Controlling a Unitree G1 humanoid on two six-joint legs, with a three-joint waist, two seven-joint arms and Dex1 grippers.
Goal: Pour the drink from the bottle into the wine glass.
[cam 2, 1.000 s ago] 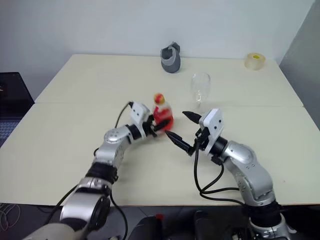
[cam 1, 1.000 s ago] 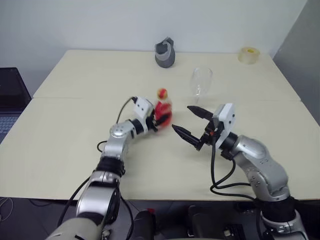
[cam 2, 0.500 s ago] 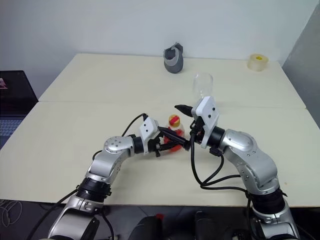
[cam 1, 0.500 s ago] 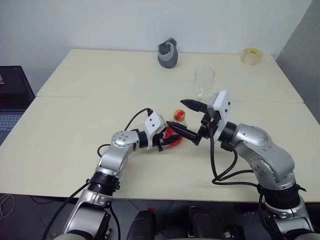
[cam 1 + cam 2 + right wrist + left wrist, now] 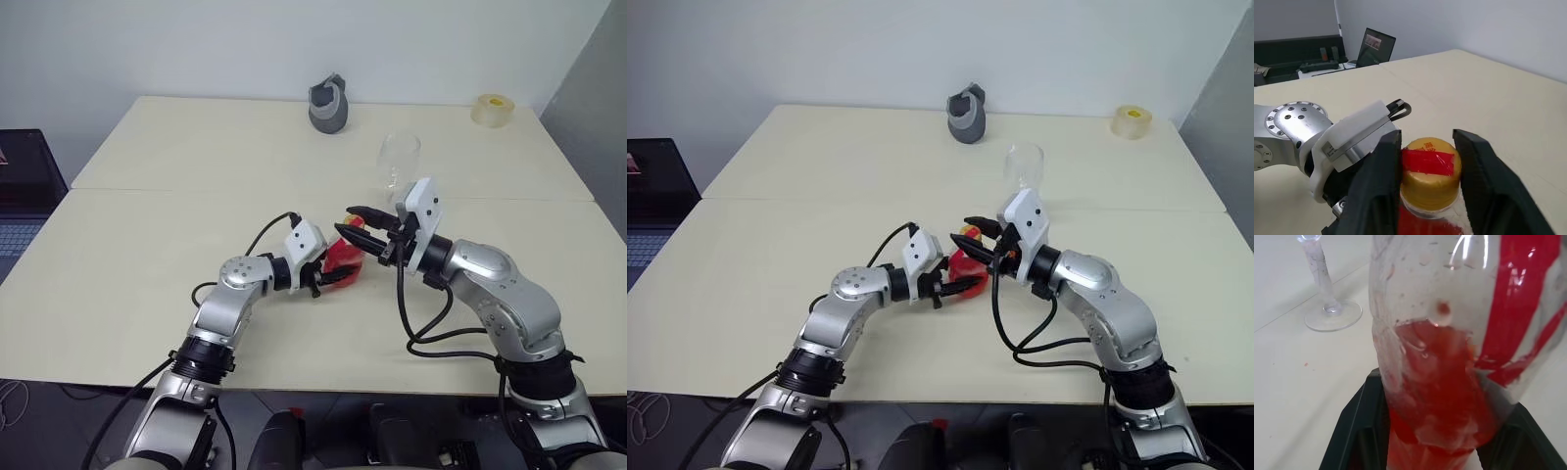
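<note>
The bottle (image 5: 343, 258), clear plastic with a red label strip, leans in the air just above the table's middle. My left gripper (image 5: 330, 271) is shut on its lower body. The red drink (image 5: 1440, 387) pools in the lower part, between the black fingers (image 5: 1354, 431). My right gripper (image 5: 350, 222) comes in from the right, its two fingers pressed on either side of the bottle's yellow cap (image 5: 1429, 169), which bears a strip of red tape. The wine glass (image 5: 397, 163) stands upright and empty just behind my right gripper; its foot (image 5: 1333, 316) rests on the table.
A grey jug-like object (image 5: 327, 105) stands at the table's back centre. A roll of tape (image 5: 492, 109) lies at the back right corner. A seam (image 5: 147, 191) runs across the cream table. A laptop (image 5: 22, 181) sits off the left edge.
My left gripper drew the bottle back toward me and to the right, then held still. My right gripper's fingers, wide open before, have closed around the cap.
</note>
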